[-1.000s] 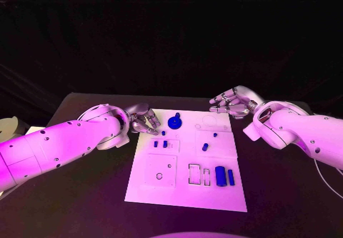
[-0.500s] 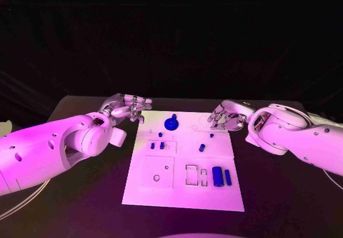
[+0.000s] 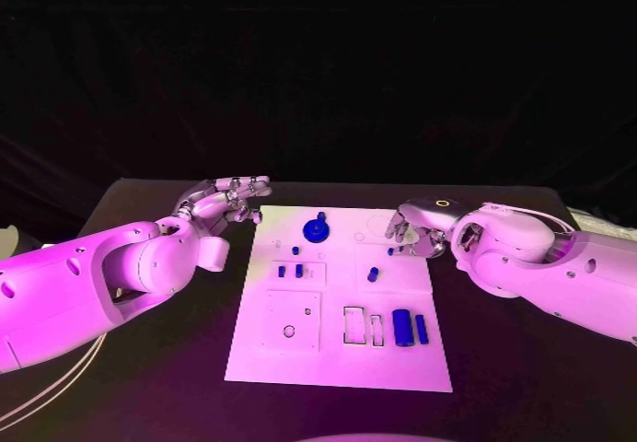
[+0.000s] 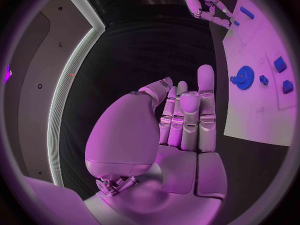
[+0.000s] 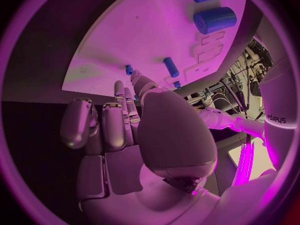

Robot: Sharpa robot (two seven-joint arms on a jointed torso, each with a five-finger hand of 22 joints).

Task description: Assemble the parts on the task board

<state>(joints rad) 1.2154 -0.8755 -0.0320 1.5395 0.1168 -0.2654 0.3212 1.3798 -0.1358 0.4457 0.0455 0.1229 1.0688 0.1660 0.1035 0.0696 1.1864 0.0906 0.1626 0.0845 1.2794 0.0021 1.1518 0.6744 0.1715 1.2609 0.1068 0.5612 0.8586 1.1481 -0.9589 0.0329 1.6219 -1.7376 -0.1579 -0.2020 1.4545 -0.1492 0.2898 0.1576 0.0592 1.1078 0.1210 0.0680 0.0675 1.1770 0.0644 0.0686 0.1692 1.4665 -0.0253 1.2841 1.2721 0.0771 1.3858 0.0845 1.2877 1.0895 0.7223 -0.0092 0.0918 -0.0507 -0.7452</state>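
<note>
1. You are at a reach-in step: the right hand (image 3: 413, 226) sits over the far right part of the task board (image 3: 337, 368), and nothing has been picked up yet, as far as you can judge.
2. Your right hand's fingers are loosely extended and apart, with nothing between them; in the right wrist view the fingertips (image 5: 119, 87) point toward a small blue peg (image 5: 129, 69) lying on the board. Whether they touch it, you cannot tell.
3. Your left hand (image 3: 228, 200) hovers off the board, just beside its far left corner, fingers straight and together, palm bare, holding nothing.
4. Where the parts lie, taking the blue gear (image 3: 318, 228) as your landmark: the gear stands at the far middle of the board. Two short pegs (image 3: 290, 271) lie nearer you and slightly left of it. A slanted peg (image 3: 373, 273) lies nearer you and to the right of it. The thick cylinder (image 3: 401, 327) and a slim bar (image 3: 421, 329) lie well nearer you and to the right, beside rectangular slots (image 3: 357, 325).
5. The next move likely calls for lowering the right hand onto the small peg near its fingertips and closing a pinch on it; the piece is small, so a precise, slow approach is needed.
6. Keep the left hand clear of the gear until you need it.
</note>
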